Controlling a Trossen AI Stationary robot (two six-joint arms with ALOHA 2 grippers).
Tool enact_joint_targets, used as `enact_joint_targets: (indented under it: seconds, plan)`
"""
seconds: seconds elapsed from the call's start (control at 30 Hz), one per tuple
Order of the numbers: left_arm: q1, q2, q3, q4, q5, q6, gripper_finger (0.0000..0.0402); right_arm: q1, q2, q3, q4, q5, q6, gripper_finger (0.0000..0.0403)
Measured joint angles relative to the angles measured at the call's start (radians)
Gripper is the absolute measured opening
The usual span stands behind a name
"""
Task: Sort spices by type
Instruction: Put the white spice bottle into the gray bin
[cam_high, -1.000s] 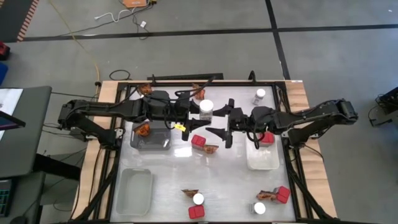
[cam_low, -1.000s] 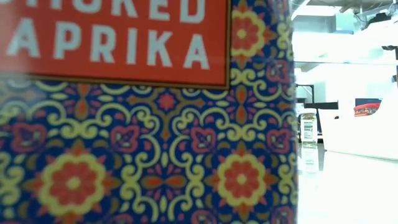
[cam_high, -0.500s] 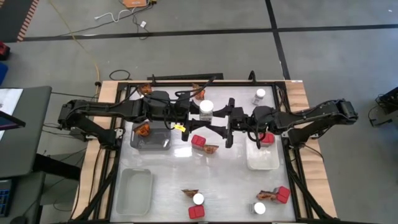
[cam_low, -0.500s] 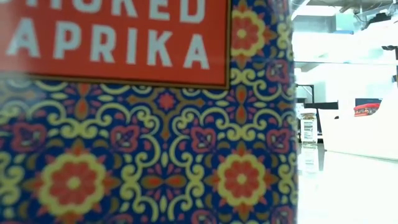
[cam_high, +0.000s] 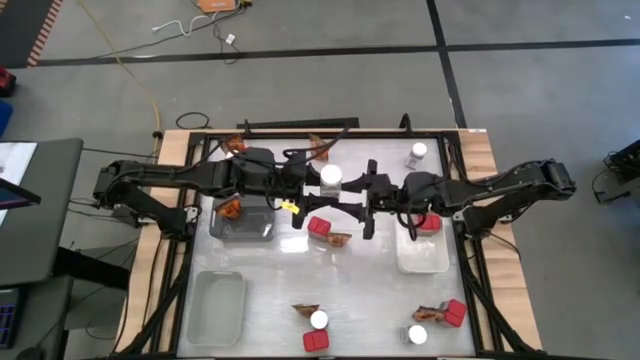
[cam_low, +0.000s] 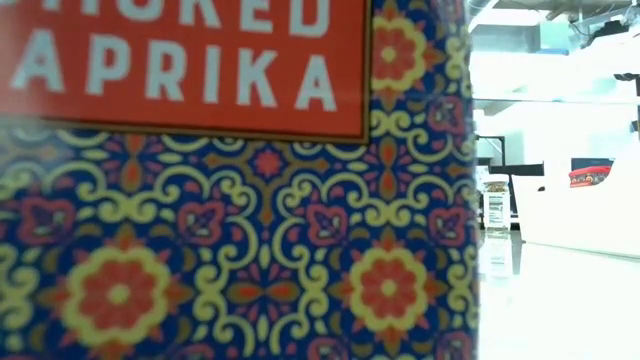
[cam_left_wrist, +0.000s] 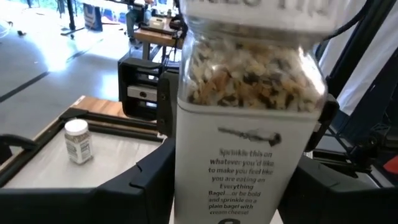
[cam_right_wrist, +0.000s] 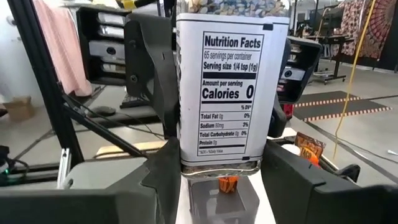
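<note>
You are mid-handover: the clear seasoning jar with the white lid stands upright between both sets of jaws above the table centre. Your left gripper clamps it, jaws partly open around its body. Your right gripper brackets it, narrowing; I cannot tell if it grips yet. Seat the right firmly before you loosen the left.

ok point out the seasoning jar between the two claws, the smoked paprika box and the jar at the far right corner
seasoning jar (cam_high: 331, 176), high view, on its white lid
smoked paprika box (cam_low: 250, 250), low view, on its patterned face
far corner jar (cam_high: 418, 152), high view, on its white lid
</note>
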Motion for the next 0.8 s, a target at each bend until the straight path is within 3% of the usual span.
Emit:
enact_joint_targets:
  seconds: [0.27,0.43,0.6,0.8]
  plan:
    - [-0.002,0.000,0.001,-0.051,-0.023,-0.028,0.0283,0.000,0.001,-0.001,-0.075,0.000,0.000,0.0205]
    - [-0.002,-0.014,0.006,-0.132,-0.007,-0.071,0.0287,0.000,0.000,-0.001,-0.125,-0.004,0.024,0.0205]
    - [0.011,-0.018,0.093,-0.359,-0.006,-0.070,0.0285,0.010,-0.002,-0.001,-0.203,-0.004,0.028,0.0205]
    - [0.049,-0.018,0.198,-0.488,0.037,-0.052,0.0285,0.013,-0.003,-0.001,-0.203,0.001,0.042,0.0205]
